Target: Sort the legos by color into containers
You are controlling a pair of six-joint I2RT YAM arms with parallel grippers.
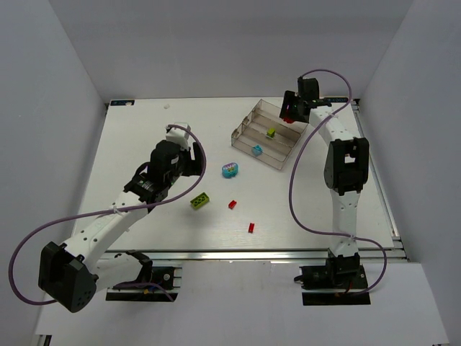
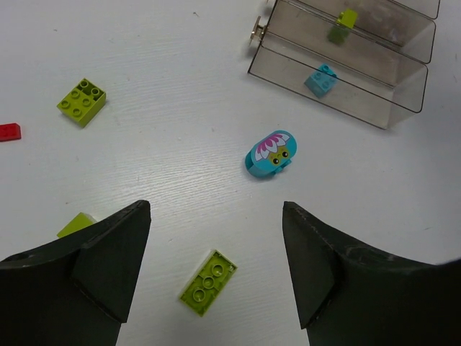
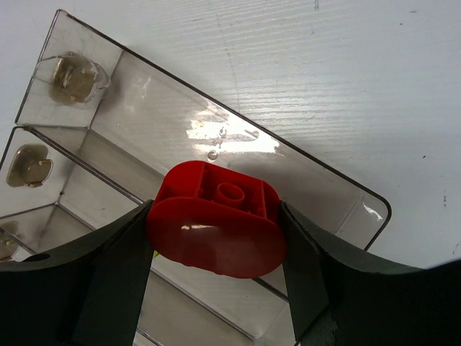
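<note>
**Red brick held over the tray's outer compartment – left claw wide and free**

The right gripper [image 3: 213, 241] is clamped on a red brick [image 3: 216, 216], one finger on each short side, hollow underside facing the wrist camera. It holds the brick above the clear tray [image 3: 360, 194], over the outermost long compartment on the far side. No other brick shows in that compartment, so it looks like the one meant for red. The height reads as a carry, with the release not yet made.

The left gripper [image 2: 215, 241] has its jaws spread with nothing between them. It hangs over the table [image 2: 158, 65], and a flat lime brick [image 2: 208, 282] lies on the surface, not directly under the gap. That line-up doesn't yet suit a straight descent onto it, and the brick sits askew to the fingers.

Further out, a cyan rounded brick with a magenta top [image 2: 271, 153] lies just short of the tray. A square lime brick [image 2: 81, 101] and a small red brick [image 2: 9, 132] sit well apart to the side. Inside the tray, a lime brick [image 2: 340, 25] and a cyan brick [image 2: 320, 79] rest in separate compartments – one colour each, so sorting is partly done.
</note>
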